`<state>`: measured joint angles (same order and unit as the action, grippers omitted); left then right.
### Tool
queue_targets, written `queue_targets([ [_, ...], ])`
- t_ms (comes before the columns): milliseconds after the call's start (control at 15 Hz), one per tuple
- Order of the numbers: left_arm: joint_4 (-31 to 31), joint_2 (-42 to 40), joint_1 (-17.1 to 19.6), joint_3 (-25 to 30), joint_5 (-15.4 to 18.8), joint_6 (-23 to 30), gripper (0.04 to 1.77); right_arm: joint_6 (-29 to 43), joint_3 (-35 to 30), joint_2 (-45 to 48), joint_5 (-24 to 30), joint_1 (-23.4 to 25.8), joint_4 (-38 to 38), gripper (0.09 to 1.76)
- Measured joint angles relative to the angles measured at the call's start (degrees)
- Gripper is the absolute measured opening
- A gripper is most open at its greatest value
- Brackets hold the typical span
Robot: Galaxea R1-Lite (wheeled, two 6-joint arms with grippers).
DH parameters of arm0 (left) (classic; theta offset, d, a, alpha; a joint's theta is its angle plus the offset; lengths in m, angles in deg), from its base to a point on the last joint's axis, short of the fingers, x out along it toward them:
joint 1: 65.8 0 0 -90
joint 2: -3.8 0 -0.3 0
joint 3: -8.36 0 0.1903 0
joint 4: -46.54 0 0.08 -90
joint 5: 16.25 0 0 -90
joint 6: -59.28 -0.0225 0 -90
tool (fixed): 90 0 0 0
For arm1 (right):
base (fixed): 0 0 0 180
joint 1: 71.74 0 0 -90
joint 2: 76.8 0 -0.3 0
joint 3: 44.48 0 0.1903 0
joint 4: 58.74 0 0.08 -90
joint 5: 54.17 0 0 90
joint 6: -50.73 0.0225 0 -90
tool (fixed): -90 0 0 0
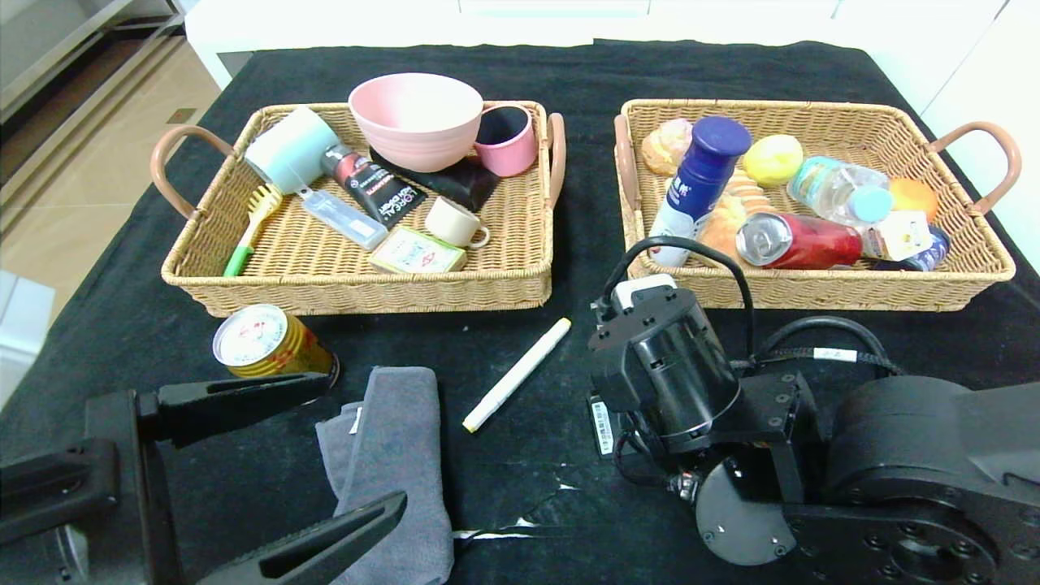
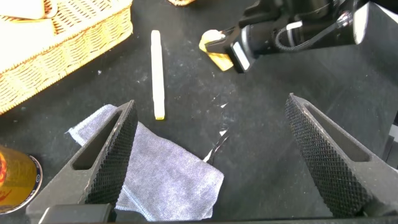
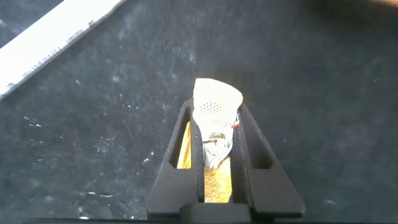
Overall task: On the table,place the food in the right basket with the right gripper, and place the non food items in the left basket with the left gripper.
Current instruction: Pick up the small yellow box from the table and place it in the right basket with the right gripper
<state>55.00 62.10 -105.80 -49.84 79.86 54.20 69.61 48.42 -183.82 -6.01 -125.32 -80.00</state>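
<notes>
Black cloth covered the tabletop (image 1: 122, 325). Right of the pen (image 1: 517, 374), the right claw (image 3: 217, 134) pinched a snack packet (image 3: 214, 112) — light, crinkly, probably crushable. Left claw (image 2: 211, 155) gaped over the towel (image 2: 161, 174).

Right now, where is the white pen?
In the head view the white pen lies on the black table, between the grey cloth and the right gripper, before the left basket.

Black tablecloth (image 1: 812, 69), tan floor (image 1: 89, 122), white cabinets (image 1: 650, 16).
</notes>
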Motion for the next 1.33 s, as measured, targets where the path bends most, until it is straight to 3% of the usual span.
queue_targets([
  [333, 0.0, 0.0, 0.0, -0.1, 0.0, 0.0, 1.72, -2.0, -2.3, 5.0, -0.1, 0.5, -0.2, 0.35],
  [800, 0.0, 0.0, 0.0, 0.1, 0.0, 0.0, 1.72, -8.9, -7.4, 15.9, -0.1, 10.1, 0.1, 0.35],
  [1333, -0.1, -0.5, 0.0, 0.1, 0.0, 0.0, 1.72, -13.6, -6.4, 22.9, 0.8, 19.1, 0.8, 0.35],
])
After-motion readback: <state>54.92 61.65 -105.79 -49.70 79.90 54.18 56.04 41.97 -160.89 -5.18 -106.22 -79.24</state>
